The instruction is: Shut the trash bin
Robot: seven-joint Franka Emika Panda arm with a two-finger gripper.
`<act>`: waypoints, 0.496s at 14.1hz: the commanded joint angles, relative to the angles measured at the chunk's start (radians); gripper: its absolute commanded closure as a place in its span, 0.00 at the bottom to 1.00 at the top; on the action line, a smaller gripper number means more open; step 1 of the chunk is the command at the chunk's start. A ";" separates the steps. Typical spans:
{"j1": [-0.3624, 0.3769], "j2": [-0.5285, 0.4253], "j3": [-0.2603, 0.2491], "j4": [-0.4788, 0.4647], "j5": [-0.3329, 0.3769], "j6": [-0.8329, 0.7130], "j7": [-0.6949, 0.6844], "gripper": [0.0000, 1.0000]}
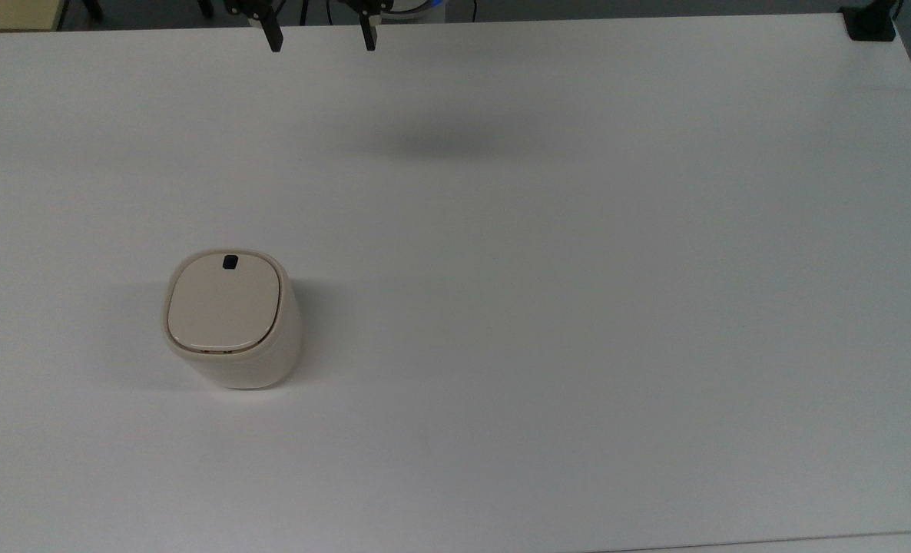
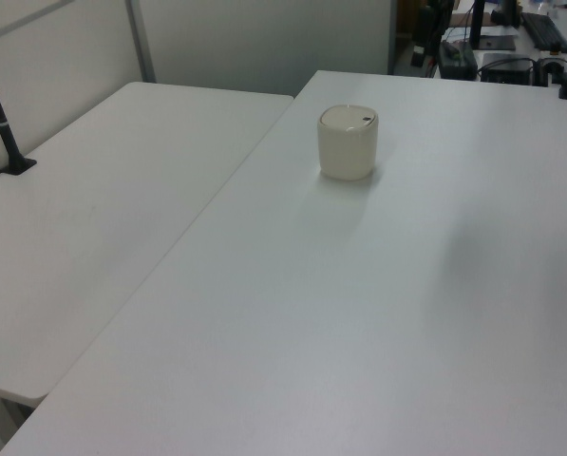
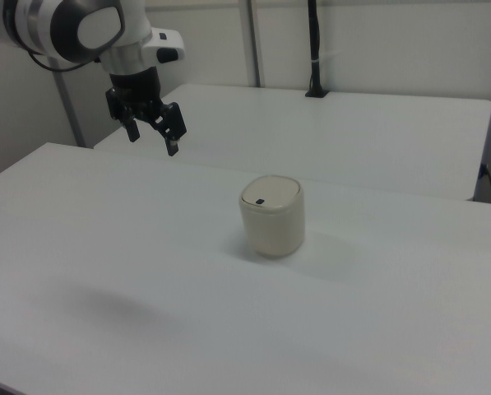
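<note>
The cream trash bin stands on the white table, in the top view's lower left. Its flat lid lies down flush on the rim, with a small black latch mark near the far edge. The bin also appears in the left view and the right view. My gripper hangs at the top view's upper edge, far from the bin and well above the table. In the right view the gripper sits up and to the left of the bin, fingers spread wide, holding nothing.
A second white table adjoins this one. A black clamp sits at the top view's upper right corner. A black post rises from the other table. The arm's shadow falls on bare tabletop.
</note>
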 commanded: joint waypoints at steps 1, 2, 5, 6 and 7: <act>0.016 0.011 -0.010 0.020 0.014 -0.031 -0.027 0.00; 0.018 0.013 -0.008 0.023 0.011 -0.031 -0.026 0.00; 0.063 0.014 -0.007 0.025 -0.042 -0.044 0.026 0.00; 0.067 0.014 -0.007 0.025 -0.053 -0.046 0.057 0.00; 0.068 0.014 -0.007 0.023 -0.055 -0.046 0.060 0.00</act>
